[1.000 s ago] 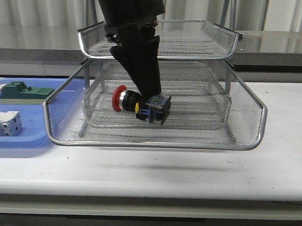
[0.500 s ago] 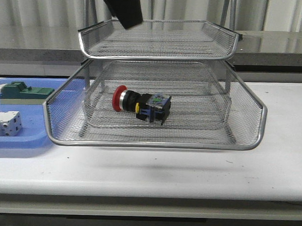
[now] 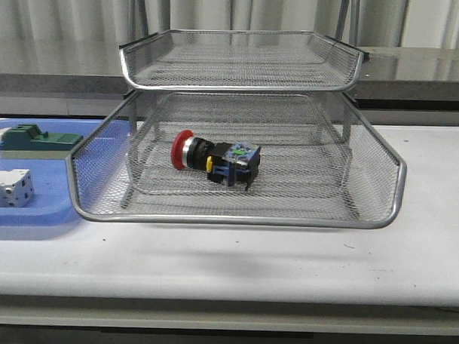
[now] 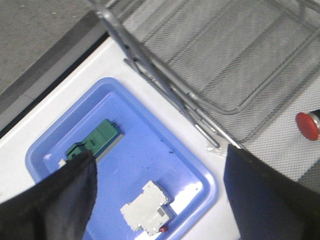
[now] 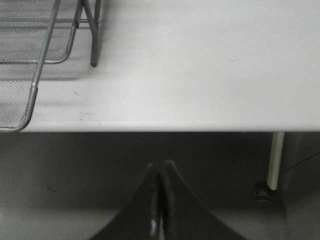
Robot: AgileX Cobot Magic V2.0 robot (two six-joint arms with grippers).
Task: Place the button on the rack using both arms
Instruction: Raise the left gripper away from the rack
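The button (image 3: 214,159) lies on its side in the lower tray of the silver wire rack (image 3: 235,217), red cap pointing left. Its red cap (image 4: 307,125) also shows through the mesh in the left wrist view. My left gripper (image 4: 159,186) hovers open high above the blue tray, its two black fingers (image 4: 262,195) wide apart with nothing between them. My right gripper (image 5: 160,167) is shut and empty, held above and in front of the table's edge, away from the rack (image 5: 30,95). Neither arm shows in the front view.
A blue plastic tray (image 3: 32,210) sits left of the rack, holding a green block (image 3: 36,141) and a white terminal block (image 3: 9,189). The same tray (image 4: 200,175), green block (image 4: 97,141) and white block (image 4: 146,208) appear beneath the left gripper. A table leg (image 5: 275,160) stands at right.
The left arm let go of the button and rose up and out of the front view. The button stays where it was in the lower tray.
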